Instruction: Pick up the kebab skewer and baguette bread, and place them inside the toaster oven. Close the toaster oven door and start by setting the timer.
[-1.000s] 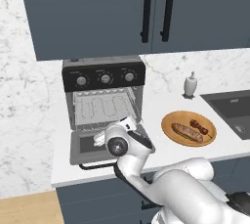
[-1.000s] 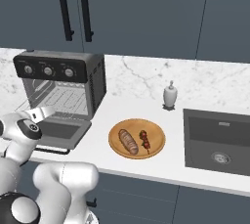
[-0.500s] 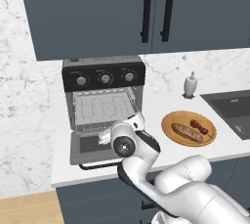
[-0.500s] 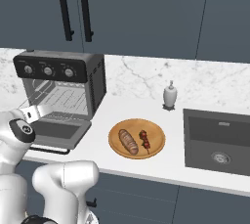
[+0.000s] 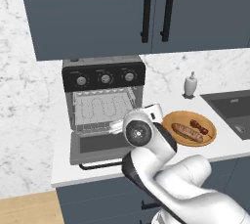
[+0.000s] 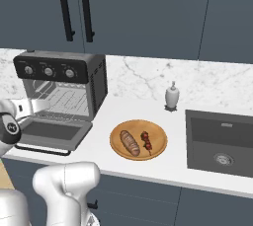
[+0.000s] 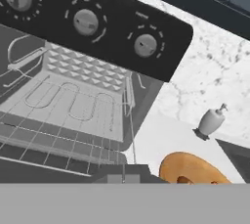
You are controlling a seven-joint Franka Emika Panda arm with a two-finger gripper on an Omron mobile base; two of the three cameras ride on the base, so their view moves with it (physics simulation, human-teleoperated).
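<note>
Fingers pressed together and gripping nothing, hand (image 5: 117,126) poised just in front of the open toaster oven (image 5: 103,101); better spread before swinging right of the oven to the wooden plate (image 5: 172,121) where kebab skewer (image 5: 197,126) and baguette bread (image 5: 186,132) lie.

I am in a rendered home kitchen. Dark blue-grey wall cabinets (image 6: 148,13) with black bar handles hang above a white marble worktop (image 6: 143,106) and matching marble backsplash. A grey toaster oven (image 5: 103,100) stands open on the worktop just beyond my tool. To the right of my tool sit a round wooden plate (image 6: 138,139), a small soap dispenser (image 6: 171,95) and a dark sunken sink (image 6: 220,141).
</note>
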